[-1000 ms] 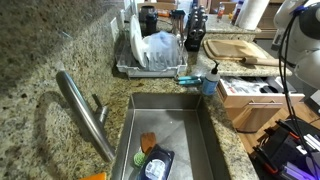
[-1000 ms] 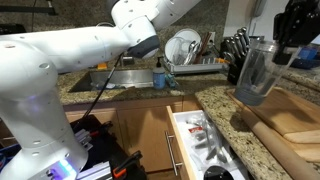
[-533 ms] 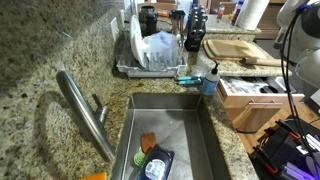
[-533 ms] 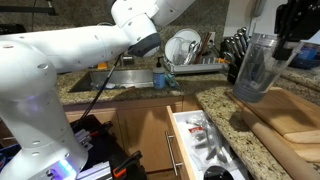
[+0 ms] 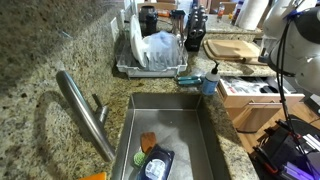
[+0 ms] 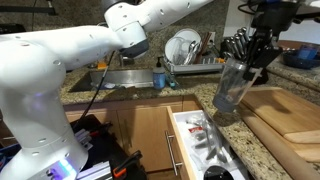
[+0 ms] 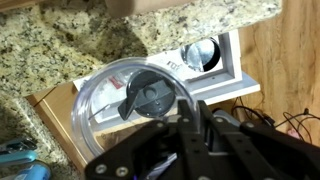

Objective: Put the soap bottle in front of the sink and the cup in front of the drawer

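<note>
Clear plastic fills the middle of my wrist view: the cup, seen from above. My tool is clamped on its rim at 4 o'clock. My own dark fingers hide that part of the rim, and a dark shape shows through the cup that I cannot make out.

Past the cup at 2 o'clock lies the open drawer. Its white sides are partly cut off by the cabinet wood and its contents are blurred. Speckled granite table covers the 12 o'clock side.

In an exterior view the cup hangs tilted at the table's edge, above the far end of the drawer. I cannot tell whether its base touches the stone. The cutting board lies just beside it at 3 o'clock and runs out of the picture. Open air over the drawer lies at 7 o'clock.

Farther off, the soap bottle stands on the table at the 1 o'clock corner of the sink, well apart from the cup. The faucet runs along the sink's 9 o'clock side. The dish rack stands beyond the sink at 12 o'clock.
</note>
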Controlling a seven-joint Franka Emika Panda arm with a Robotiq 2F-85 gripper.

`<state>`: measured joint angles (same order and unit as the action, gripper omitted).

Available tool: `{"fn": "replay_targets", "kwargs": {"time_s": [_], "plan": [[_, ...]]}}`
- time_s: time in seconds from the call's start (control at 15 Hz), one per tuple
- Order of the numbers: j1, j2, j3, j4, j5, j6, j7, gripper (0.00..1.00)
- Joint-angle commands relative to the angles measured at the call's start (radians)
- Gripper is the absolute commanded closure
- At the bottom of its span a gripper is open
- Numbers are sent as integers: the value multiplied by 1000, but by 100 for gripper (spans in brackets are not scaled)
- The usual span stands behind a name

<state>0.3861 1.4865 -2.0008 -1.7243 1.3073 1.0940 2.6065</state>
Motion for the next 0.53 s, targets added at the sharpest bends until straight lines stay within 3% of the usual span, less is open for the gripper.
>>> {"fn": "replay_targets", "kwargs": {"time_s": [0.0,0.33,0.47], "plan": [[76,0,42,-126,103,61,0,99],[113,0,117,-223,240,147,0,99],[153,-63,172,-252,264,283,-1,99]]}}
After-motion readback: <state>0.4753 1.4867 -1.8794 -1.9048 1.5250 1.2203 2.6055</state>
